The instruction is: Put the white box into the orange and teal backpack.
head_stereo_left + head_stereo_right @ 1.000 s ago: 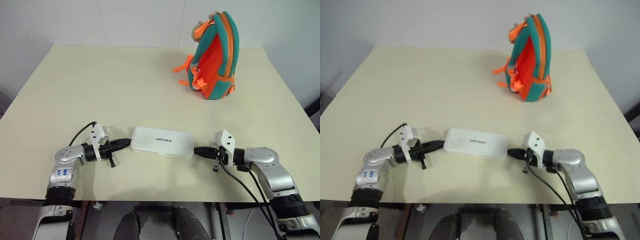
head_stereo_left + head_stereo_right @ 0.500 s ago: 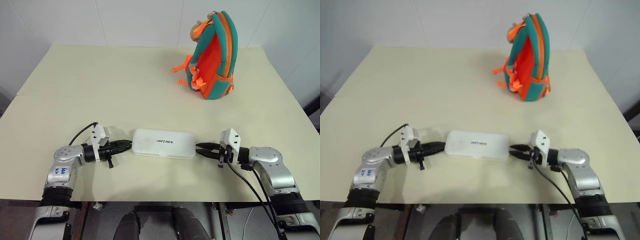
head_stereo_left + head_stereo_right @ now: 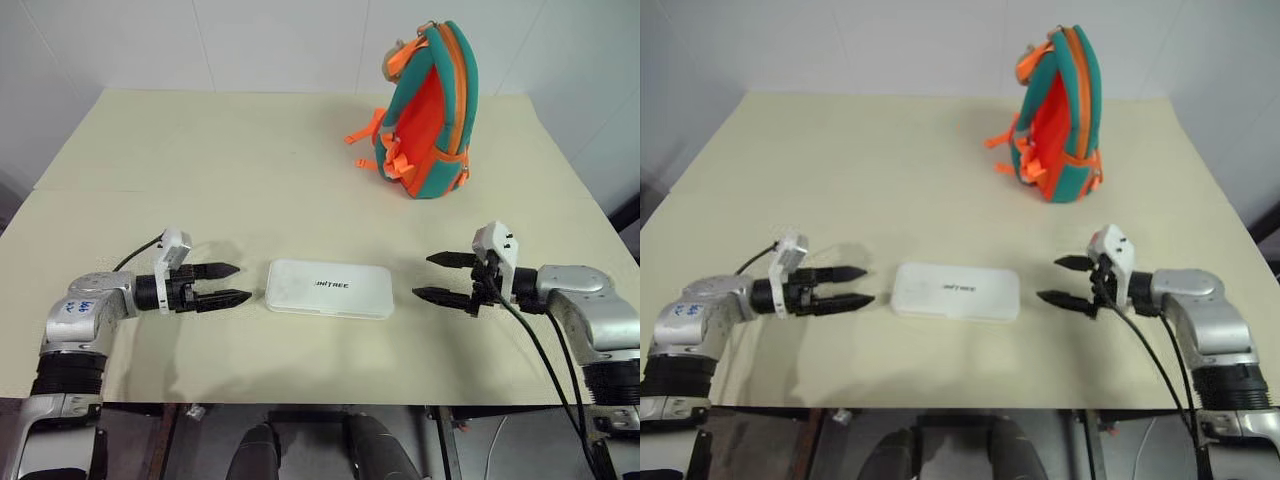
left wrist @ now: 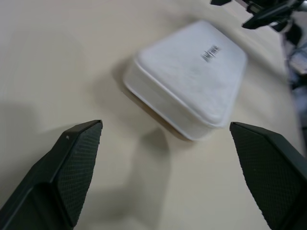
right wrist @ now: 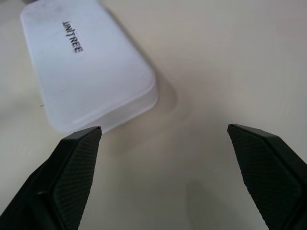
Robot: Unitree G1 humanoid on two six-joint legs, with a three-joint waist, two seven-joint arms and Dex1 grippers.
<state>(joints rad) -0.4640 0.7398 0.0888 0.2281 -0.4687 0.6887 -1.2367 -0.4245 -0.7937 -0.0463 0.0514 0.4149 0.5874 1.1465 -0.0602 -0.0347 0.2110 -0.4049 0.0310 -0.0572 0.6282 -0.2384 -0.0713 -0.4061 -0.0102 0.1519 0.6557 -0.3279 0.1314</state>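
Flat, glossy white box (image 3: 328,288) with rounded corners, lying bare on matte table (image 3: 200,180). Left gripper (image 3: 226,284) and right gripper (image 3: 435,277) spread wide, empty. Fabric orange and teal backpack (image 3: 428,115) upright, well apart.

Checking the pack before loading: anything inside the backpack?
Can't tell. The orange and teal backpack stands upright on the table, its interior not visible. The white box lies outside it, near the front edge.

box: white box (image 3: 328,288) flat on table (image 3: 200,160) | pincers: left pincer (image 3: 236,283), right pincer (image 3: 428,277) spread, apparently apart from it
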